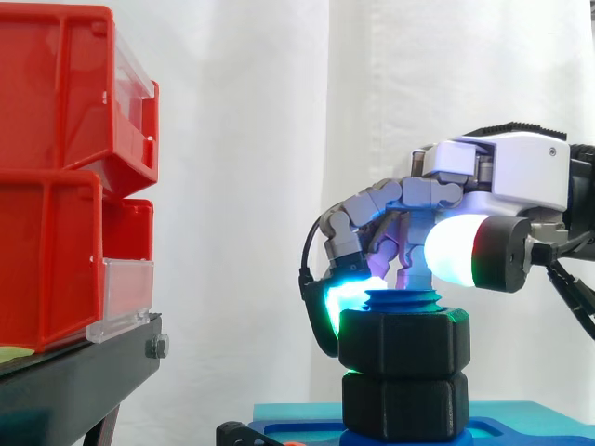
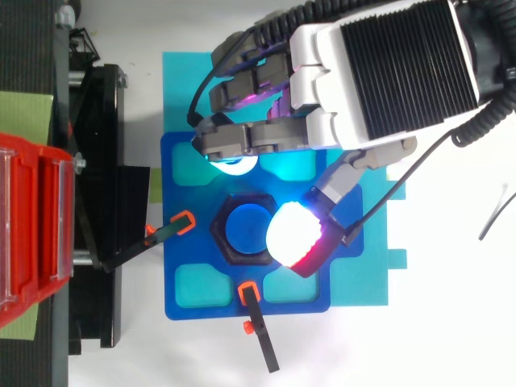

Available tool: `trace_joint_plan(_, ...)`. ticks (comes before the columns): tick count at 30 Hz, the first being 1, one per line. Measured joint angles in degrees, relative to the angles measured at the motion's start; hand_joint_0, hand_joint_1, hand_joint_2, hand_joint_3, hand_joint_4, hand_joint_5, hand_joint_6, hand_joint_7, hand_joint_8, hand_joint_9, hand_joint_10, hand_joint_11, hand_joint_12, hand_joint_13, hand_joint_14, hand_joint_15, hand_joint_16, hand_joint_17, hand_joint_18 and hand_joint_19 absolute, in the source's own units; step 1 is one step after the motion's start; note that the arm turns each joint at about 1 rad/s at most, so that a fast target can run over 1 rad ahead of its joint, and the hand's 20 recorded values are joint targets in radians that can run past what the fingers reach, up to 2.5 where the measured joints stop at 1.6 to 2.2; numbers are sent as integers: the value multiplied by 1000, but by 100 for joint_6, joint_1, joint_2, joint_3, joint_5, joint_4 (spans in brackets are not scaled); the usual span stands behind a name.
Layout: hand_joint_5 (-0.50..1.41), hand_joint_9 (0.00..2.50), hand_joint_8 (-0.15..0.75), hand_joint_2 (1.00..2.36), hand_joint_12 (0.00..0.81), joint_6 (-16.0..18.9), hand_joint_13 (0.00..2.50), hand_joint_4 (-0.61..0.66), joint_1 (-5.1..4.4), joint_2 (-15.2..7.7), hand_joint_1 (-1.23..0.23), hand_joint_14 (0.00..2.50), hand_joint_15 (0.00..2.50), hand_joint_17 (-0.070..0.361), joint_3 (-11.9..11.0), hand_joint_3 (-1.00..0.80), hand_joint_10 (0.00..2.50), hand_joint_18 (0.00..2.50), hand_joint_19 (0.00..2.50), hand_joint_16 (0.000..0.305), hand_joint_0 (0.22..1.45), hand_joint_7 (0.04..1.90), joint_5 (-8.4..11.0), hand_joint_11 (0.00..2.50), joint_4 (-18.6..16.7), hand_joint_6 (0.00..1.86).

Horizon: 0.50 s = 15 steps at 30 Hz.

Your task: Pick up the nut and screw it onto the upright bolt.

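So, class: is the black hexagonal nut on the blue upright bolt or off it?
On: the black hexagonal nut rings the blue bolt, whose top shows above it.

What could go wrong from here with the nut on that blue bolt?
One: only the tip of the bolt shows above the nut, which sits above a lower black hex piece, so it could jam. Two: the robot hand hangs close over the bolt, so a sideways move could knock the nut or shift the blue fixture.
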<state>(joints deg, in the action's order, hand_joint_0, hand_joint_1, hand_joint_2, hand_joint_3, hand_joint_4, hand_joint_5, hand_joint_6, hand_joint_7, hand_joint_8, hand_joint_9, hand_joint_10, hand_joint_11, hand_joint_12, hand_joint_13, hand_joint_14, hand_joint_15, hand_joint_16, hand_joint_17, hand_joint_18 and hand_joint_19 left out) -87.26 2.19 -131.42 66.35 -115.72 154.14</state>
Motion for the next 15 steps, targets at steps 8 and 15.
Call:
trace_joint_plan(8,15,1418,238,1000,187,18,979,195,38,2,-132,0,35,71,-146,-500,3,716,281,32,501,1164,-20,80,-3,505)
trace_joint_plan(15,-25,1317,223,1000,193,25,915,242,9,-1,-124,0,25,76,-301,-500,0,670,275,34,497,964,-52,51,-27,504)
